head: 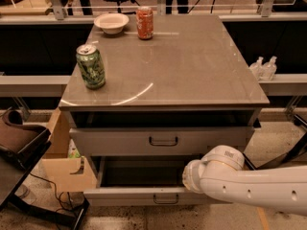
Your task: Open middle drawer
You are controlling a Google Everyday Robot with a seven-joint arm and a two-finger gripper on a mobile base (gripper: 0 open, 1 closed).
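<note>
The middle drawer (144, 195) is the shallow grey one with a small dark loop handle (165, 199). It stands pulled out, with its dark inside (139, 172) showing. Above it is the taller-fronted grey drawer (120, 142) with the same kind of handle. The third drawer is hidden below. My white arm (249, 186) reaches in from the right. My gripper (188, 177) is at the arm's end over the right part of the pulled-out drawer, mostly hidden behind the wrist.
On the cabinet top (192, 71) stand a green can (90, 66), an orange can (144, 22) and a white bowl (111, 22). A cardboard box (62, 162) and a dark chair (19, 143) are at the left. Two bottles (264, 68) sit on a ledge at the right.
</note>
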